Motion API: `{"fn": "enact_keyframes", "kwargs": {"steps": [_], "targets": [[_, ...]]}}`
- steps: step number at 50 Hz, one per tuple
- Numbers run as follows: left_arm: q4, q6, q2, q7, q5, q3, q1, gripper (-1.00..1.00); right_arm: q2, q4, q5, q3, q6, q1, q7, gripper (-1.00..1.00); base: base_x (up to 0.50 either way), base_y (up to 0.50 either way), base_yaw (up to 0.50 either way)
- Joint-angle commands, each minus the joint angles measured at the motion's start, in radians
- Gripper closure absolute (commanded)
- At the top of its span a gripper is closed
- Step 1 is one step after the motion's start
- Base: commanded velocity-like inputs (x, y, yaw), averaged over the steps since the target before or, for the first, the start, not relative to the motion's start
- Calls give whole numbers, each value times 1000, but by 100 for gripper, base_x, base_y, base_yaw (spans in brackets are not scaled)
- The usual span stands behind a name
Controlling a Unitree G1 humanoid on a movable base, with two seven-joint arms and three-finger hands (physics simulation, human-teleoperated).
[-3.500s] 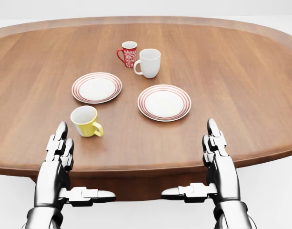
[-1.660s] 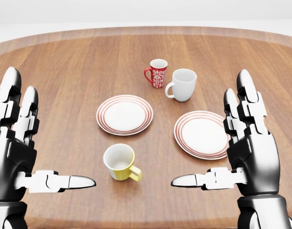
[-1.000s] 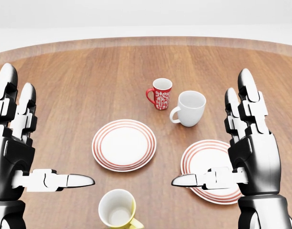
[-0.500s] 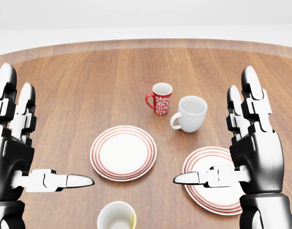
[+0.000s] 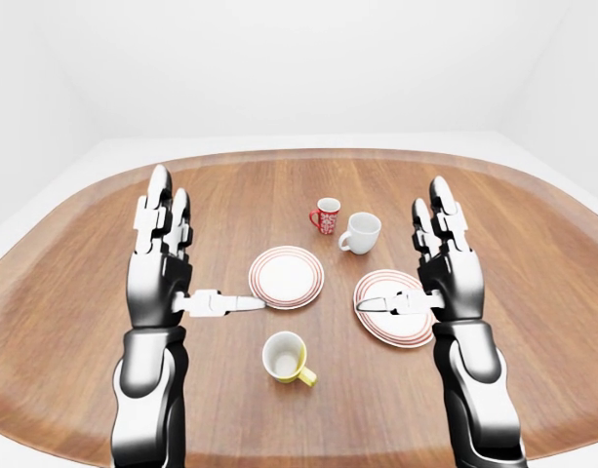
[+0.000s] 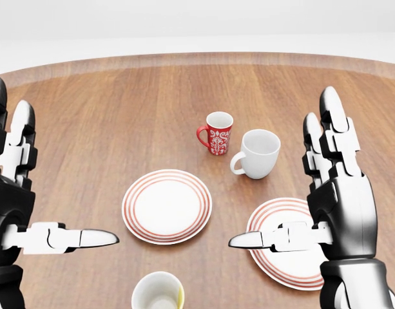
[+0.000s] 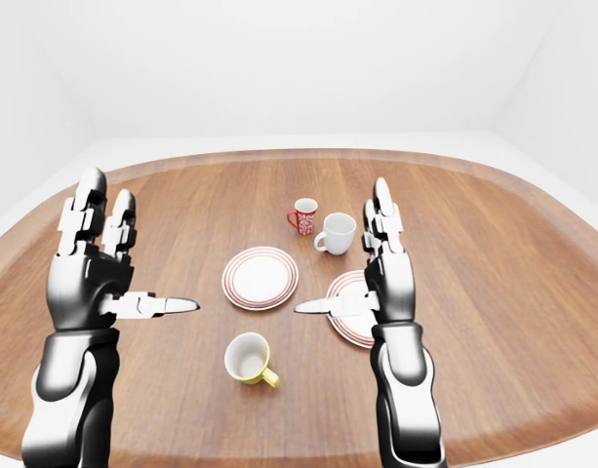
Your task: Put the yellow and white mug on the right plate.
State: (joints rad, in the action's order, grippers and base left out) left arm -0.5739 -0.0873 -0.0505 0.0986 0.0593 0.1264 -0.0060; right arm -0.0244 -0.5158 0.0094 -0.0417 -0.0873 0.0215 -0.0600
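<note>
The yellow and white mug (image 5: 286,357) stands upright on the wooden table (image 5: 74,292), handle to the lower right, at the bottom middle of the left-eye view. Only its rim shows in the head view (image 6: 157,293). The right plate (image 6: 269,214), white with red rings, lies up and to the right of the mug, partly hidden by my right hand. My left hand (image 5: 203,257) is open, raised above the table to the mug's upper left. My right hand (image 5: 404,252) is open and raised over the right plate. Both hands are empty.
The left plate (image 6: 167,206) lies above the mug in the views. A red patterned mug (image 6: 218,132) and a plain white mug (image 6: 256,153) stand beyond the plates. The table's near edge (image 5: 308,456) runs along the bottom of the eye views.
</note>
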Motion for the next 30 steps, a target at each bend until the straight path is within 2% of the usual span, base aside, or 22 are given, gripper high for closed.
{"fn": "enact_keyframes", "kwargs": {"steps": [1,8,9,17,30], "targets": [[-1,0,-9,12,1,16,-13,-100,-1,-11,-45,16,0,-11,-8,-100,0,0,0],[-5,0,-25,17,15,47,-36,-100,-8,-24,-99,30,0,-22,-25,-100,0,0,0],[-1,0,-48,22,36,92,-69,-100,-45,-85,-231,128,0,-31,-46,-100,0,0,0],[-4,0,-61,17,48,105,-79,-100,-2,-81,-315,133,0,-24,-96,-100,0,0,0],[7,0,-69,16,52,113,-87,-100,8,-98,-383,166,0,0,-114,-100,0,0,0]]}}
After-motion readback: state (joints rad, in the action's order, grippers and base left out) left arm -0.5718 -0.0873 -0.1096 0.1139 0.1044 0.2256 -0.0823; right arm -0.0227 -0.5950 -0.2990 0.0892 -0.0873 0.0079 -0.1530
